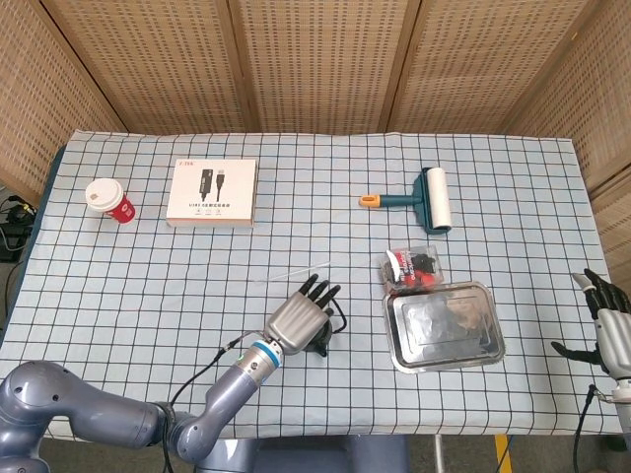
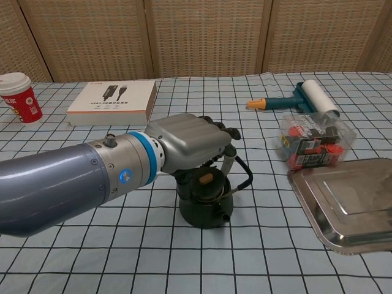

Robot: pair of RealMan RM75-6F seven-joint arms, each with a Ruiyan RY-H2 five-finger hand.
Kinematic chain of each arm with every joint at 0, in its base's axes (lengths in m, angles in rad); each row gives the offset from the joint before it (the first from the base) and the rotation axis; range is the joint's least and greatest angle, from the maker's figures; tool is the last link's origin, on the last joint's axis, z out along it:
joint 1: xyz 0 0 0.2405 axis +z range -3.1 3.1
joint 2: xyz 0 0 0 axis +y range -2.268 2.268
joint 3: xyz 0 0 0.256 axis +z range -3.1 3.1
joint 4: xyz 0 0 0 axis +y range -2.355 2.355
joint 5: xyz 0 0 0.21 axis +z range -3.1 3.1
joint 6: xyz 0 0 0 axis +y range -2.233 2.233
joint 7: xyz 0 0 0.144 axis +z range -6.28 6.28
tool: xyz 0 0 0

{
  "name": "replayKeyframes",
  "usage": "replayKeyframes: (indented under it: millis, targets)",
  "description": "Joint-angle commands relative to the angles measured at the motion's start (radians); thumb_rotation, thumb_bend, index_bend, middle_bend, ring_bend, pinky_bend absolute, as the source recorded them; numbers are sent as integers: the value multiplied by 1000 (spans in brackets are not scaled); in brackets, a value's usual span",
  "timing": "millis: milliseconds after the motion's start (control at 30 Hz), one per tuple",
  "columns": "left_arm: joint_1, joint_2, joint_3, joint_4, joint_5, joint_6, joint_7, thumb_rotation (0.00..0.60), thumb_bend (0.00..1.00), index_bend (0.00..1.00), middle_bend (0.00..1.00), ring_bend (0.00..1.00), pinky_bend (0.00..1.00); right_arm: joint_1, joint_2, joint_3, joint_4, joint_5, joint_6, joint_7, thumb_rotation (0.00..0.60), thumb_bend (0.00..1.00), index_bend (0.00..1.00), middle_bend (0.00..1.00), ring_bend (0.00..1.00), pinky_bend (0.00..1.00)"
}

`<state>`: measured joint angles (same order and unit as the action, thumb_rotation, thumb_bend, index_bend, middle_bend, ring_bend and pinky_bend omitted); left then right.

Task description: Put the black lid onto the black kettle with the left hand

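Observation:
The black kettle (image 2: 207, 207) stands on the checked cloth near the table's front, its wire handle (image 2: 246, 176) tipped to the right. My left hand (image 2: 187, 142) reaches over it from the left and pinches the black lid (image 2: 204, 180), whose brown knob shows. The lid lies at the kettle's mouth, and I cannot tell whether it is fully seated. From the head view, the left hand (image 1: 301, 319) hides most of the kettle (image 1: 321, 348). My right hand (image 1: 607, 325) hovers at the table's far right edge with its fingers apart, holding nothing.
A metal tray (image 1: 492, 340) lies right of the kettle, with a clear box of small items (image 1: 412, 269) just behind it. A lint roller (image 1: 426, 200) is at the back right, a white box (image 1: 212, 192) and a red paper cup (image 1: 109, 200) at the back left.

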<state>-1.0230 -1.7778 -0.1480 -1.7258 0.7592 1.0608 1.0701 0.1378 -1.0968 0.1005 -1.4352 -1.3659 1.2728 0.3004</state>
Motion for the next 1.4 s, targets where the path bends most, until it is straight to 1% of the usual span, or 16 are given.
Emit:
replayKeyframes:
  millis: [33,267,400,467,533,600,733,1167,1400]
  targets:
    - [-4,-2,3,3,-2,4,-4,600,285,410,0,0,0,0,0,0,0,1,0,0,600,92,25,0,0,30]
    - [-11,-2,12,11,-6,14,-11,600,285,404,0,0,0,0,-2,0,0,-1,1,-3,600,92,24,0,0,30]
    - [-14,-3,16,14,-10,18,-11,600,284,382,0,0,0,0,-3,0,1,0,0,-5,600,92,24,0,0,30]
    - [-17,-5,19,16,-15,21,-8,600,280,342,0,0,0,0,-3,1,1,1,1,-5,600,92,24,0,0,30]
    - [-19,-5,21,16,-23,23,-4,600,271,267,0,0,0,0,-3,1,2,2,0,-5,600,92,24,0,0,30]
    - [-22,-3,21,11,-28,26,-5,600,266,221,0,0,0,0,-3,1,2,2,0,-4,600,91,24,0,0,30]
    - [-24,4,22,-1,-22,30,-17,600,263,184,0,0,0,0,-4,2,3,1,2,-4,600,92,24,0,0,30]
    - [-3,63,39,-76,32,74,-64,600,263,149,0,0,0,-3,-1,0,-5,-5,10,-11,600,91,24,0,0,30]
    - [21,109,59,-130,74,99,-91,600,258,133,0,0,0,-4,0,0,-8,-5,14,-18,600,91,24,0,0,30]
